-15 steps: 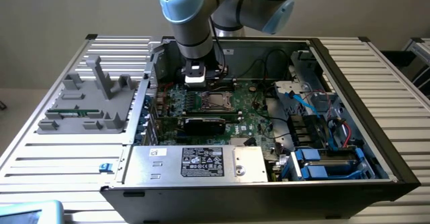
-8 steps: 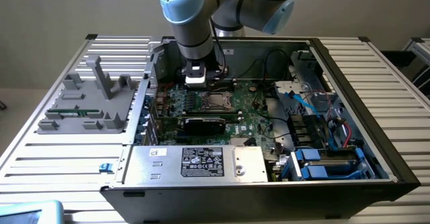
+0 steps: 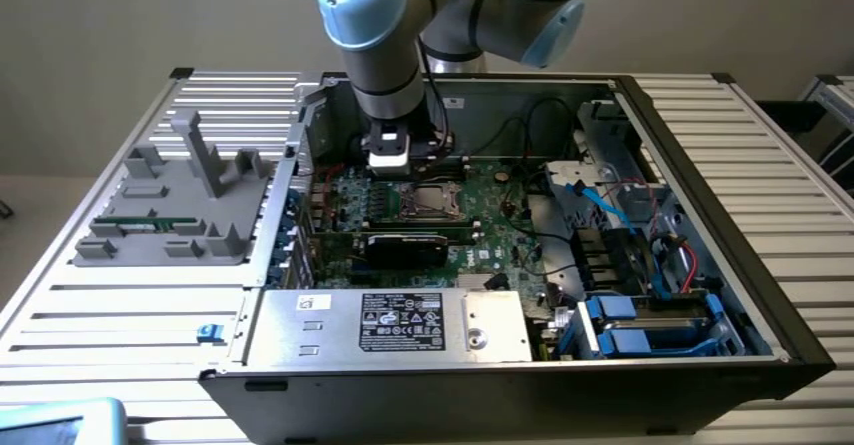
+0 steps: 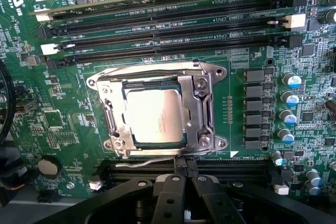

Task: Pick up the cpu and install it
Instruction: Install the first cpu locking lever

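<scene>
Gripper [image 4: 182,178] fingers pinched together, nothing btwn them. Cpu [image 4: 155,116] sits just ahead of the fingertips, not touching. It lies flat, metal top up, seated inside socket [image 4: 203,113] frame on mobo [image 4: 68,129]. It's square, so no long axis.

cpu [image 4: 154,115]: silver-grey | socket frame [image 4: 202,109]: shiny silver | motherboard [image 4: 68,132]: green | end effector [image 4: 186,178]: black
</scene>
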Controlling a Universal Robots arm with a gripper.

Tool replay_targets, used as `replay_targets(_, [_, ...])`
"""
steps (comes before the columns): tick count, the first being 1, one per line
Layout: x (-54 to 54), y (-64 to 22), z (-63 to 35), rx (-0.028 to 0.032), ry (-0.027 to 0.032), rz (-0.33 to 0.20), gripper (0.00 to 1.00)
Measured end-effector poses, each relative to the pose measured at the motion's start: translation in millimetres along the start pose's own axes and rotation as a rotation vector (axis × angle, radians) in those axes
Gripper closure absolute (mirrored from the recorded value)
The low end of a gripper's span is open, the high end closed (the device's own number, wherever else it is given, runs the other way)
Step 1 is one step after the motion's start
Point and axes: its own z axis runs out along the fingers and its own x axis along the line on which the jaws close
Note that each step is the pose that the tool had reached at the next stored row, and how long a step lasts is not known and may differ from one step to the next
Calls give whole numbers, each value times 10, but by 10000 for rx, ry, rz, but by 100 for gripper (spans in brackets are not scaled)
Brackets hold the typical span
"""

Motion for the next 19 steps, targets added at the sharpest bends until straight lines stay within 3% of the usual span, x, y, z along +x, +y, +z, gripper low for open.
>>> replay_targets(19, [44, 2, 15, -91, 45, 101, 89])
